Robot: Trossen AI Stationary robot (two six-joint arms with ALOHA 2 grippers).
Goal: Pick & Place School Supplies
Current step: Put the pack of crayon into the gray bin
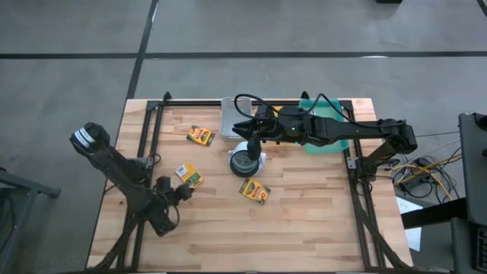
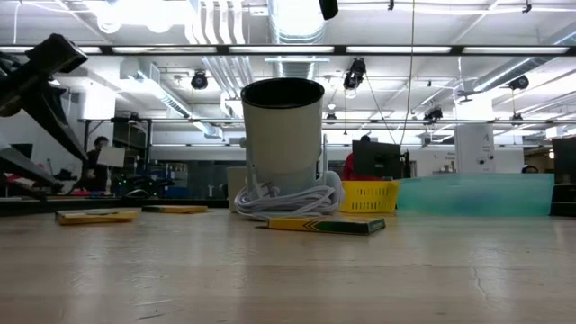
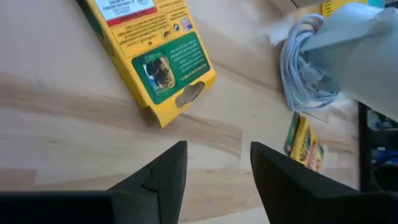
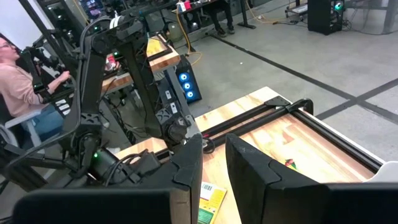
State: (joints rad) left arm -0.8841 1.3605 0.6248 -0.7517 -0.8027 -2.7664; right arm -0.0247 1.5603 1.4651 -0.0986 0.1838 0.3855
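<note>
Left pincer (image 3: 214, 168) agape — beside crayon box (image 3: 152, 53)

Looking straight down: three crayon boxes on the wooden surface (image 1: 304, 221), one (image 1: 201, 136) toward the back left, one (image 1: 189, 176) at mid left, one (image 1: 255, 191) near the middle. The left gripper (image 1: 185, 190) sits just beside the mid-left box. The right gripper (image 1: 249, 141) hangs over a round grey cup (image 1: 245, 162) with white cord around it. Teal tray (image 1: 329, 138) under the right arm.
</note>
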